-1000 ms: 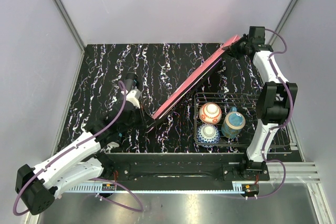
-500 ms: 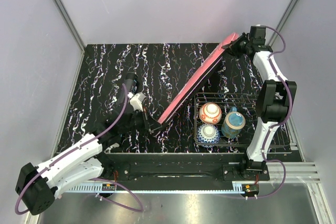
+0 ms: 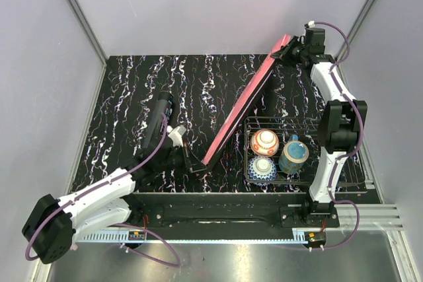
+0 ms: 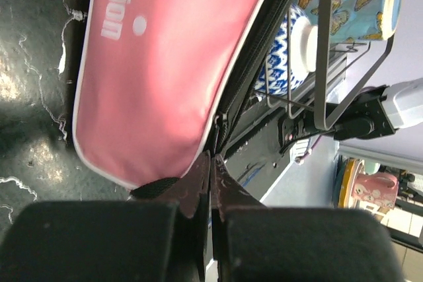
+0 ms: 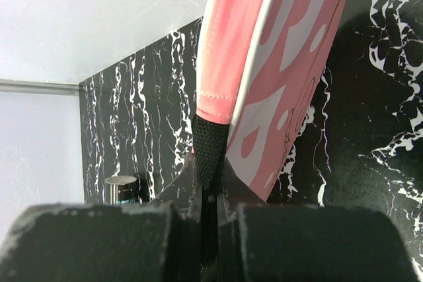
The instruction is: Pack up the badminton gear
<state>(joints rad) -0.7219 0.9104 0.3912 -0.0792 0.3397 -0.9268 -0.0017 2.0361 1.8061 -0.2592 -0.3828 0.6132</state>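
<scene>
Over the black marbled tabletop (image 3: 132,90), the long pink cover (image 3: 241,107) stretches between both sets of fingers. The left fingers (image 4: 205,179) are clamped tight on its near end. The right fingers (image 5: 228,193) pinch its far-end black strap (image 5: 208,146). A wire basket (image 3: 304,123) stands just beside the left fingers.

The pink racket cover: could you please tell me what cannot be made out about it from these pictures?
- What is inside the pink cover: its fabric hides that in every view.
- Its lettering: cut off by the frame edges in both wrist views.
- The bit of its near end in the left hand's grip: hidden between the fingers, left wrist view.
</scene>
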